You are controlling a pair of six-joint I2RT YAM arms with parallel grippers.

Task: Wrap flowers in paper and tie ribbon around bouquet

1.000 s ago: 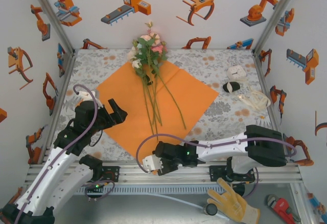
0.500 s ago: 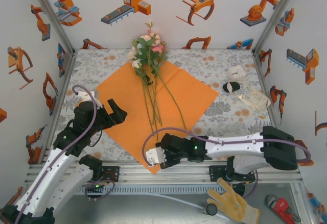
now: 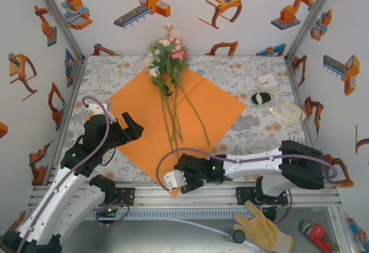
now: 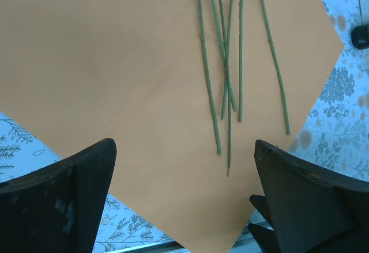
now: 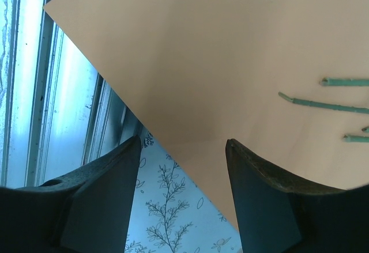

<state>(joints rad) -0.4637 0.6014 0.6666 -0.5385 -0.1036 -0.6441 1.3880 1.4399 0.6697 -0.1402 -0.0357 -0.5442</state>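
The flowers (image 4: 226, 74) are cut off mid-stem.

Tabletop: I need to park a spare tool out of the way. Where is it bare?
Bare table lies between the paper's left corner and the left wall, and again behind the paper's right edge, between the flowers and the white box. Crowded: white box, black oval and ribbon by the right wall.

Left arm (image 3: 63, 178) is seen bent, forearm angled up and to the right. Left gripper (image 3: 134, 123) is held at full spread. Right arm (image 3: 259, 163) is stretched low and leftward across the front. Right gripper (image 5: 183, 142) is held partly apart, jaws not closed.
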